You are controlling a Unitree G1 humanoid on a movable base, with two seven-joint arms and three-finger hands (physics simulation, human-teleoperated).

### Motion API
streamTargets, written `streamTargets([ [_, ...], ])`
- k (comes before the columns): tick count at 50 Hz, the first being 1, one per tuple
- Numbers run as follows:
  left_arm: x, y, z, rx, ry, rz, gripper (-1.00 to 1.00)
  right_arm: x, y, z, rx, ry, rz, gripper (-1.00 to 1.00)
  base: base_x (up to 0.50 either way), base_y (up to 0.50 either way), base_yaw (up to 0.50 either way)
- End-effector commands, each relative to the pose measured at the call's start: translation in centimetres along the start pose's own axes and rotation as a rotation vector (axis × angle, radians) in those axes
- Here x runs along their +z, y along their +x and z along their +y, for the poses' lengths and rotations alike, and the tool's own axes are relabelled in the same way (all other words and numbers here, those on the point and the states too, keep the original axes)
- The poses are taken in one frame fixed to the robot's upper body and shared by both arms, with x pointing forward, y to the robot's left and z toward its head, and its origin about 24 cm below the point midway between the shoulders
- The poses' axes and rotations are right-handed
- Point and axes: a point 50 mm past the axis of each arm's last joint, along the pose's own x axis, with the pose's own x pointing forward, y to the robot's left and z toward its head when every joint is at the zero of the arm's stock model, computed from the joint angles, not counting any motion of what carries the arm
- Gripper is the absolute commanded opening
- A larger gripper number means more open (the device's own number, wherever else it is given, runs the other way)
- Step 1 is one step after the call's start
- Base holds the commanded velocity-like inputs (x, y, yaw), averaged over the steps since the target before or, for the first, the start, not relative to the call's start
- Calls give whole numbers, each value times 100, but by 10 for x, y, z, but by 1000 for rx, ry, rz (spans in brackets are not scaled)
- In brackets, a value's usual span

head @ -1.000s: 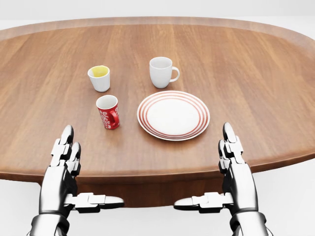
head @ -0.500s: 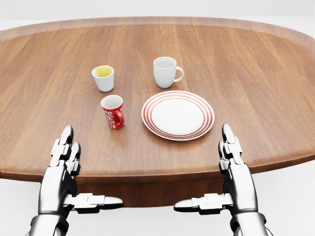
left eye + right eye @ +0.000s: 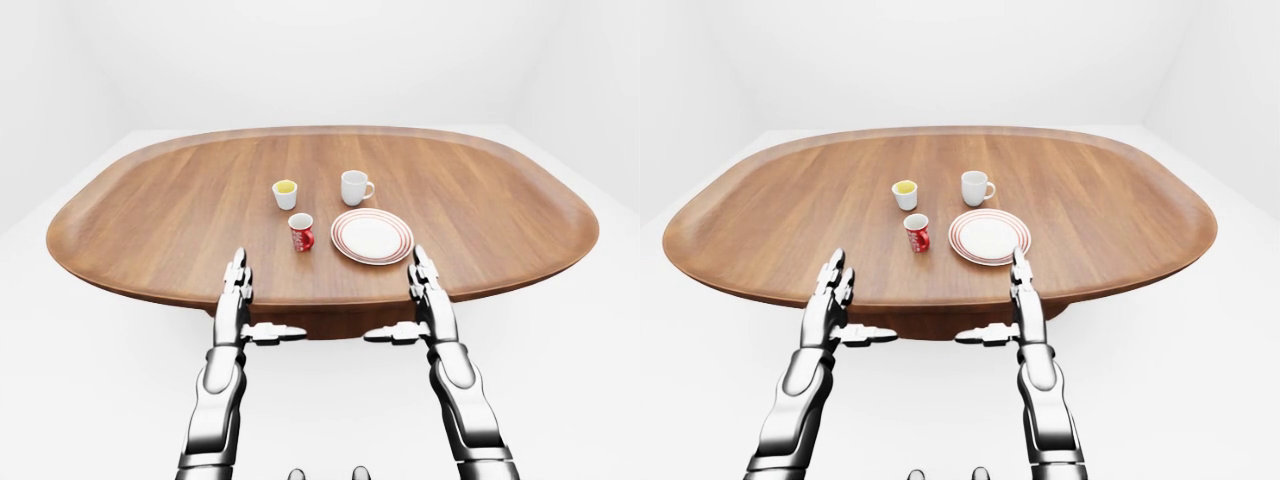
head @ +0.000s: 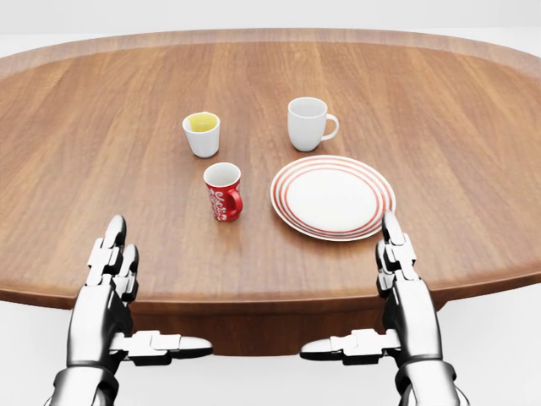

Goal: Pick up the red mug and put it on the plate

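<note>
In the head view, the red mug (image 4: pixel 224 193) stands upright on the wooden table (image 4: pixel 93 161), handle to the right, near the view's middle. To its right, a small gap away, lies the white plate with red rings (image 4: pixel 332 196). Both my hands hover at the table's near edge, low in the view, palms facing inward. My left hand (image 4: pixel 135 292) is open, below and left of the mug and well apart from it. My right hand (image 4: pixel 372 292) is open too, just below the plate's right rim. Neither holds anything.
A white mug (image 4: pixel 308 123) stands above the plate, and a white cup with a yellow inside (image 4: pixel 202 134) stands above the red mug. The large oval table (image 3: pixel 150 215) sits on a white floor in a white room.
The mugs and plate all slid to the right in the head view, but the camera has not moved. My hands hold the same pose, both open.
</note>
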Motion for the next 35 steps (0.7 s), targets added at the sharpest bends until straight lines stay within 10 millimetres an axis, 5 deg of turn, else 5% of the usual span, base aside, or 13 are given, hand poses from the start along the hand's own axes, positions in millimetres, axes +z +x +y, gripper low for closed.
streamTargets([
  [1, 1, 9, -2, -10, -21, 7, 100, 0, 10, -6, -17, 18, 13, 100, 0, 0, 0],
  [6, -1, 29, -4, -18, -34, 44, 100, 23, 21, -9, -19, 28, -41, 100, 0, 0, 0],
  [12, 30, 52, 0, 21, 22, -30, 100, 56, 39, -18, 6, 83, -165, 100, 0, 0, 0],
  [21, 49, 86, 10, 61, 28, -40, 100, 101, 46, -21, 19, 15, -333, 100, 0, 0, 0],
  [30, 39, 109, 21, 102, 62, 73, 100, 119, 53, -30, 25, 24, -391, 100, 0, 0, 0],
  [35, 54, 106, 22, 109, 67, -1, 100, 131, 51, -26, 39, -7, -440, 100, 0, 0, 0],
])
